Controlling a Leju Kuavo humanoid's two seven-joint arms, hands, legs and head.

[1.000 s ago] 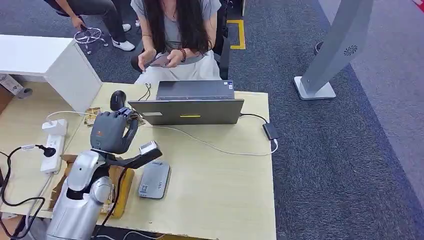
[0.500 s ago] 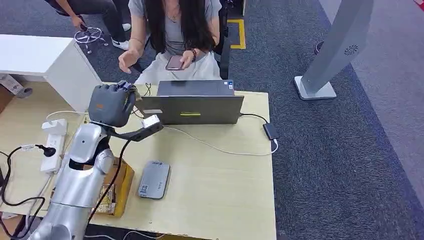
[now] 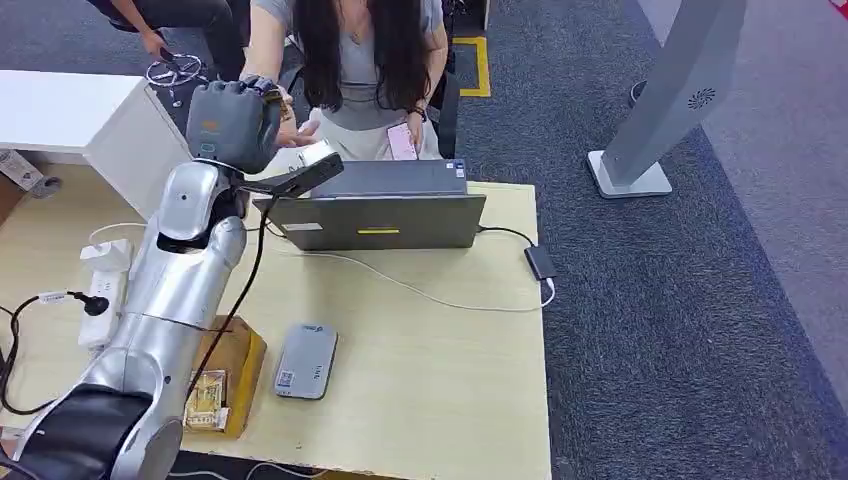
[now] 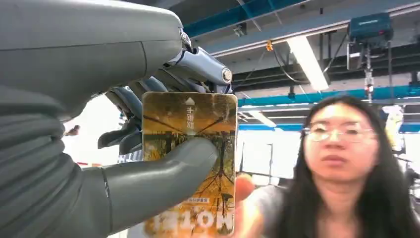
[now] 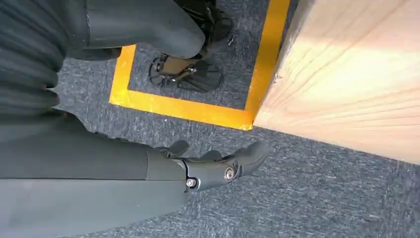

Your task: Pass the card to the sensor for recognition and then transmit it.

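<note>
Nearest to me, at the lower left of the head view, a small brown box (image 3: pixel 228 385) sat at the front edge of the pale wooden worktop (image 3: pixel 440 380). Just to its right lay the grey card sensor (image 3: pixel 305 360), flat on the wood. At the left edge of the frame a white power strip (image 3: pixel 105 290) rested with a black plug in it.

Further up, at the middle of the frame, an open grey laptop (image 3: pixel 380 205) stood at the far edge of the worktop. A white cable (image 3: pixel 420 290) ran from it across the wood to a small dark adapter (image 3: pixel 540 262) at the right.

My silver left arm rose along the left side of the frame, and my left hand (image 3: pixel 235 120) was lifted above the laptop's upper left corner. In the left wrist view my left hand (image 4: pixel 124 148) clamped the yellow-brown card (image 4: pixel 190 163) upright, thumb pressed on its face and darker fingers (image 4: pixel 124 104) behind it.

My right hand (image 5: pixel 148 173) hung over grey carpet, its fingers curled loosely apart and holding nothing.

Farthest off, at the top centre, a seated person (image 3: pixel 350 60) reached a hand (image 3: pixel 300 128) toward my left hand; I could not tell whether it touched the card.
</note>
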